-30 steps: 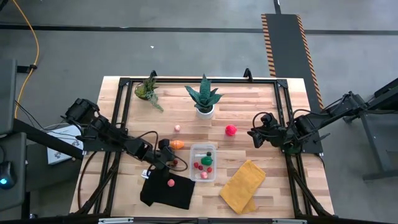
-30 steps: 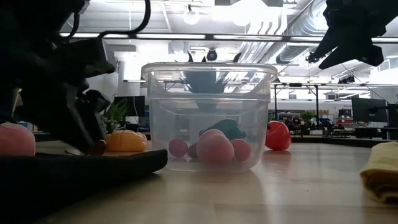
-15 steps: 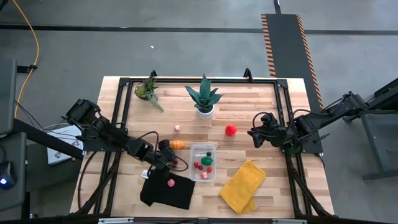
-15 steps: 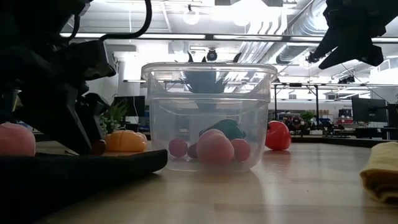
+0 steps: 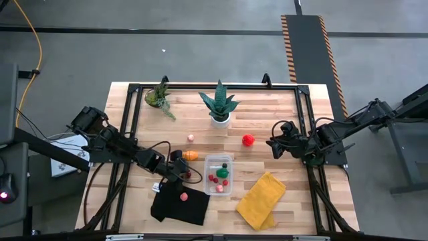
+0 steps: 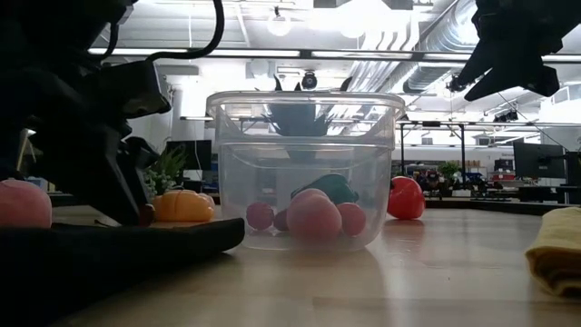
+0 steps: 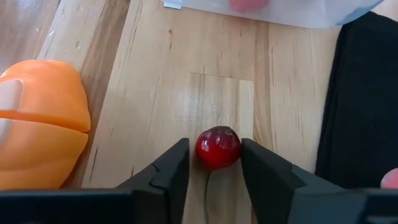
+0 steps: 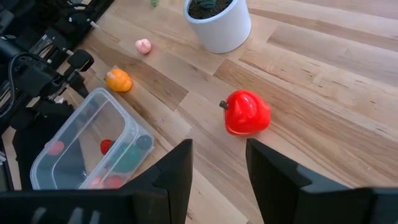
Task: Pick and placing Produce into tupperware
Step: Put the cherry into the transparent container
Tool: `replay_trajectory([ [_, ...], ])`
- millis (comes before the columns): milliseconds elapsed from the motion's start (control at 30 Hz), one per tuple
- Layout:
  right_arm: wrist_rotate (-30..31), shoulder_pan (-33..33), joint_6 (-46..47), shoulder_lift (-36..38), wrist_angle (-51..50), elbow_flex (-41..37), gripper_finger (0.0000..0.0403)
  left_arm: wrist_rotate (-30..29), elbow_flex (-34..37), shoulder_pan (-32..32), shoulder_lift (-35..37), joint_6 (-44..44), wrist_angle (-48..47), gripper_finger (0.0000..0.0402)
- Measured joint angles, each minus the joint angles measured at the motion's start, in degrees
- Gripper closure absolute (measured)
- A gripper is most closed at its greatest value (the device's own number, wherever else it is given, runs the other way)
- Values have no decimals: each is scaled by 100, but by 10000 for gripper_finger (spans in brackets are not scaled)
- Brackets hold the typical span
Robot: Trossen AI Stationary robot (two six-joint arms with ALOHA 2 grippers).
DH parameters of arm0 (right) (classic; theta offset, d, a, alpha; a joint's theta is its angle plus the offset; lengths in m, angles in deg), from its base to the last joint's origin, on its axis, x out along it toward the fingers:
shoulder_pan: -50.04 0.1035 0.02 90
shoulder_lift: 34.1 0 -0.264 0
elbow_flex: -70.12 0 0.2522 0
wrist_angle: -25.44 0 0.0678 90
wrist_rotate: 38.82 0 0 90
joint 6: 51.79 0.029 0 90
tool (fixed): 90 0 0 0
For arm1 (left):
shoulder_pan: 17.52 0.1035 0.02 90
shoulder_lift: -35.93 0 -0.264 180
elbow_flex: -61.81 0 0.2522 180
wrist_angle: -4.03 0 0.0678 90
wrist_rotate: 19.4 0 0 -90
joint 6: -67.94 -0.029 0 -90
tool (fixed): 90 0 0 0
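My left gripper (image 7: 215,147) sits low on the table just left of the clear tupperware (image 5: 219,175), shut on a small dark red cherry (image 7: 217,148). Several red, green and pink pieces lie inside the tupperware (image 6: 304,168). Loose on the wood are an orange piece (image 5: 192,155), a small pink piece (image 5: 191,138) and a red pepper (image 5: 248,139). Another pink piece (image 5: 183,196) rests on the black cloth (image 5: 180,207). My right gripper (image 8: 217,155) hangs open above the table's right side, right of the red pepper (image 8: 247,112). My left gripper pinches the dark red cherry between its two fingertips (image 7: 180,155), one on each side of the round body (image 7: 205,149). The fingers slant down from the table's left side. The cherry sits on the wood beside the black cloth's edge (image 7: 348,112).
A yellow cloth (image 5: 261,199) lies right of the tupperware near the near edge. Two potted green plants (image 5: 219,104) (image 5: 159,97) stand toward the far edge. A black frame (image 5: 304,120) rims the table. Bare wood shows between the pepper and the yellow cloth.
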State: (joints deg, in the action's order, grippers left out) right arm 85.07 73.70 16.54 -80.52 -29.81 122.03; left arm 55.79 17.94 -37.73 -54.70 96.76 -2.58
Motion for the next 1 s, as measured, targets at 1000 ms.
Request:
replay_trajectory([
  [1000, -2, 0, -135, -2, -40, 0, 261, 115, -1695, -4, 52, -503, -2545, 320],
])
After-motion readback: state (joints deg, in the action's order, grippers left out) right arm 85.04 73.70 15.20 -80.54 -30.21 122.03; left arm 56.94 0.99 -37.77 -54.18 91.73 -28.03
